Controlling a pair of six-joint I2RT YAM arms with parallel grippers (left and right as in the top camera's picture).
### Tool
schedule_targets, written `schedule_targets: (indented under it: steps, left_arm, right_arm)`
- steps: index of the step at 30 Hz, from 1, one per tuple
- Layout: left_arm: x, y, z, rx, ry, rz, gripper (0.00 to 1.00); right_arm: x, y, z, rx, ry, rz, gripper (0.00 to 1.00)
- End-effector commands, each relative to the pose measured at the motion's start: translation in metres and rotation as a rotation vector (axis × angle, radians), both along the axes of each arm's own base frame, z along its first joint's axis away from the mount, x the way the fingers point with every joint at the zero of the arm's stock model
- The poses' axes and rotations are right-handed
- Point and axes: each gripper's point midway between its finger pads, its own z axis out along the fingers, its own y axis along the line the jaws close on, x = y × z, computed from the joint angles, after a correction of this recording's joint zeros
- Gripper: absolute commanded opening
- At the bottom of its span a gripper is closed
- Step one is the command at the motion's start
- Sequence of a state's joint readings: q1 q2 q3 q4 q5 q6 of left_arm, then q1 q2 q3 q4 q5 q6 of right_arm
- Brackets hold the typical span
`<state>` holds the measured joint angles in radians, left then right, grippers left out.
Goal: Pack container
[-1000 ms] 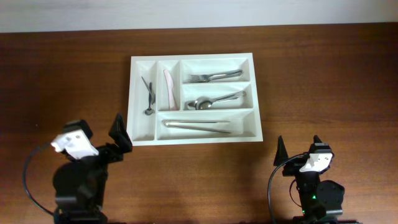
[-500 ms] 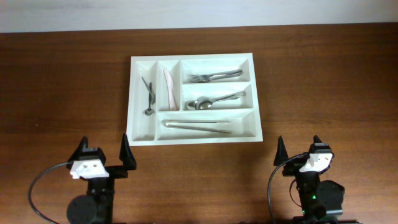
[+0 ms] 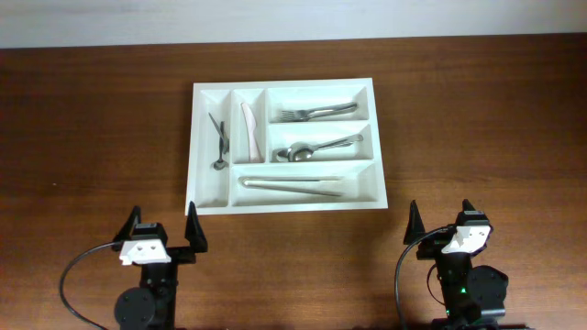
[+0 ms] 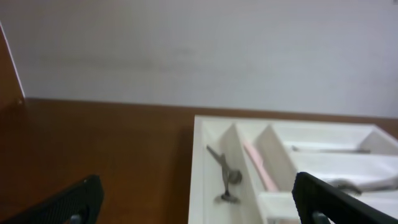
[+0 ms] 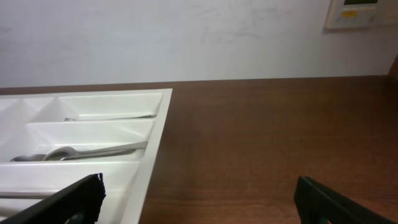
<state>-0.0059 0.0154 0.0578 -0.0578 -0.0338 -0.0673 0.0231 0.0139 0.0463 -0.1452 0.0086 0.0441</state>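
Found the white cutlery tray (image 3: 209, 188) lying flat on the brown wooden table (image 3: 92, 119), toward the far middle, ahead of both arms. Saw forks (image 3: 316, 112), spoons (image 3: 316, 147) and knives (image 3: 292, 186) in its three long compartments, small metal utensils (image 3: 218, 142) and a pink utensil (image 3: 248, 131) in the two narrow ones. Noted the left gripper (image 3: 163, 215) released and empty just short of the tray's near-left corner; the right gripper (image 3: 440, 213) likewise spread, holding nothing, near the near-right corner.

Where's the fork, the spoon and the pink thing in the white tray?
fork (image 3: 319, 112), overhead view, middle of its handle.
spoon (image 3: 299, 154), overhead view, on its bowl.
pink thing (image 3: 248, 133), overhead view, its middle.
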Motion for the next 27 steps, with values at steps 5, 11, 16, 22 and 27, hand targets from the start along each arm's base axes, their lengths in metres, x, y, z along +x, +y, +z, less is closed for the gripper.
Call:
schedule_targets:
  steps: [5,11,16,22,27]
  left_arm:
    - [0.0022,-0.0029,-0.0227,0.052,0.043,-0.019,0.99]
    - [0.0018,-0.0031,-0.0281,0.096,0.066,-0.023,0.99]
    - [0.0018,-0.0032,-0.0284,0.113,0.068,-0.024,0.99]
    - [0.0018,-0.0038,-0.0281,0.113,0.066,-0.027,0.99]
    - [0.0018,-0.0036,-0.0279,0.113,0.066,-0.027,0.99]
  right_arm:
    - [0.0,0.0032,-0.0022,-0.01,-0.003,0.015,0.99]
    - [0.0,0.0032,-0.0022,-0.01,-0.003,0.015,0.99]
    - [0.0,0.0032,-0.0023,-0.01,-0.002,0.015,0.99]
    - [0.0,0.0032,-0.0023,-0.01,-0.002,0.015,0.99]
    - [0.0,0.0032,-0.0023,-0.01,-0.002,0.015,0.99]
